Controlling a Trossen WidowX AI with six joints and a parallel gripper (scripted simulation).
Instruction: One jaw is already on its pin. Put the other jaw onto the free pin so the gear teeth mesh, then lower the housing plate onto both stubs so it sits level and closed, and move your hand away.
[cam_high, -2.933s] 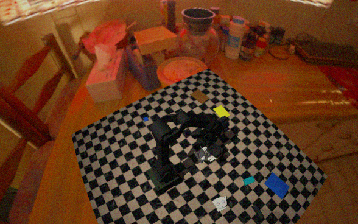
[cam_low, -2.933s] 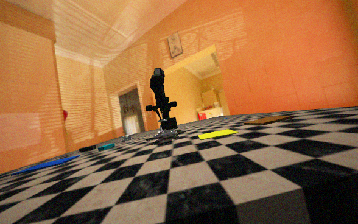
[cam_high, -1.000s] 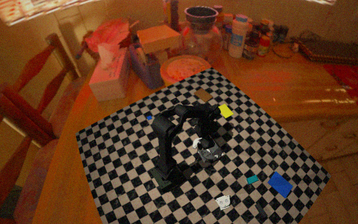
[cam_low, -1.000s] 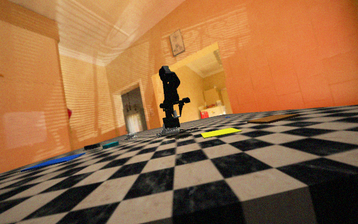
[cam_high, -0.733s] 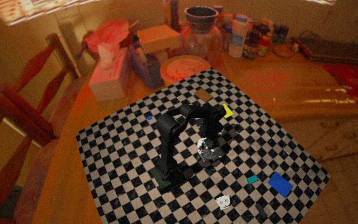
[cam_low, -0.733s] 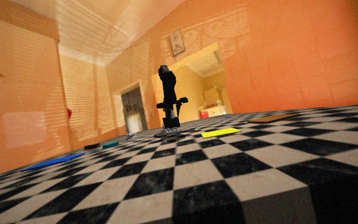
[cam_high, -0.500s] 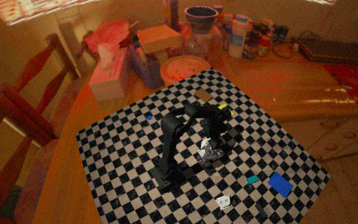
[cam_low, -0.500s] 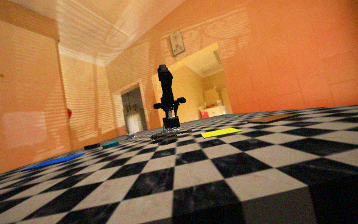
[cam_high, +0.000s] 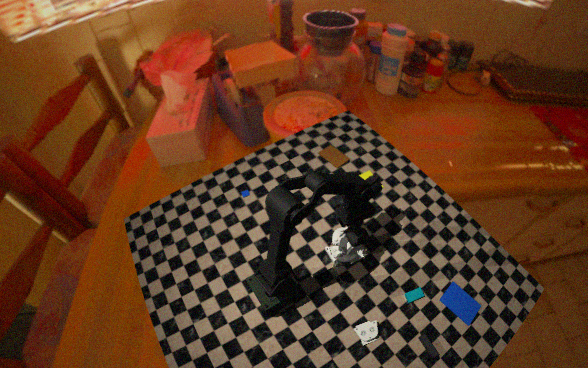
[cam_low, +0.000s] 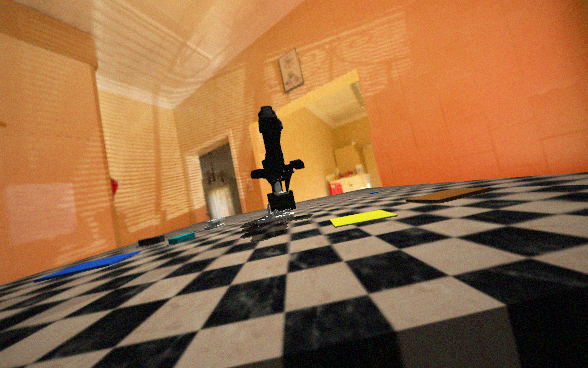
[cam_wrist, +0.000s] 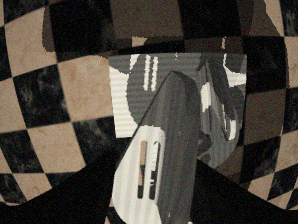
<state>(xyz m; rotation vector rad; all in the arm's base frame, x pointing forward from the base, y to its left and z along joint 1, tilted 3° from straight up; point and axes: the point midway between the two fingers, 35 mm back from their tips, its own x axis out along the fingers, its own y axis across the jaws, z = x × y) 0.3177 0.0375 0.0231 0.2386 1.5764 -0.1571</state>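
My gripper (cam_high: 356, 235) (cam_low: 281, 187) (cam_wrist: 149, 161) points down and is shut on a jaw (cam_wrist: 180, 130), a pale grey tapered piece with two long slots. The held jaw hangs over the ribbed, roughly rectangular base (cam_wrist: 120, 115) and hides part of it. The other jaw (cam_wrist: 225, 150) is grey and slotted, at the base's right side in the wrist view. The pins and any tooth contact are hidden or too dim to tell. The white housing plate (cam_high: 366, 331) with two round marks lies apart, toward the front of the mat.
A teal block (cam_high: 414, 295) (cam_low: 181, 238), a blue sheet (cam_high: 460, 303) (cam_low: 92, 265) and a dark bar (cam_high: 429, 346) (cam_low: 151, 241) lie near the housing plate. A yellow piece (cam_high: 366, 175) (cam_low: 363, 218) and brown sheet (cam_high: 334, 156) (cam_low: 447, 195) lie beyond the arm. A small blue piece (cam_high: 245, 193) lies left.
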